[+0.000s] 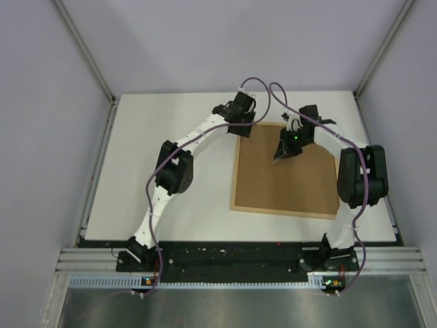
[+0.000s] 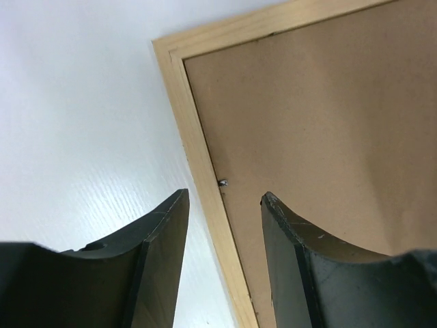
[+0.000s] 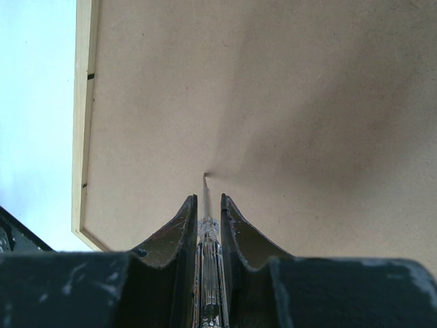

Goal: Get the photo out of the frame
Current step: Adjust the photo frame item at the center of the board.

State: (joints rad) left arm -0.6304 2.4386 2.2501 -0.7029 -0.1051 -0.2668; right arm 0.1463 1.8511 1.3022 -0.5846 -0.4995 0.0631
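1. Lying face down on the white table, the frame shows only its plain brown backing board, with a light wood border all round.
2. Photo: not visible in any view. Judged to sit under the board, so there is nothing to grab yet.
3. Left gripper: jaws apart and holding nothing. It hangs over the frame's left border near the far corner, one finger on the table side and the other over the board.
4. Right gripper: clamped on a thin, clear-handled tool that looks like a screwdriver. The tip touches the board around its middle, well apart from every border.
5. Key relation: a small metal tab sits on the inner edge of the left border, just ahead of the left fingertips and in line with the gap between them. It is too small to tell which way it points.
6. From the tool tip, that tab lies off to the left and farther from the arm bases.
7. The border there runs lengthwise near-to-far from the bases.
8. The left arm is nearer the tab, but the right arm holds the tool.
9. Judgement: the task is at an early step, since the board must be freed before the photo can come out. The next move likely needs the tool tip brought left to the border.
10. Risk: the tip could skid across the board or gouge it.
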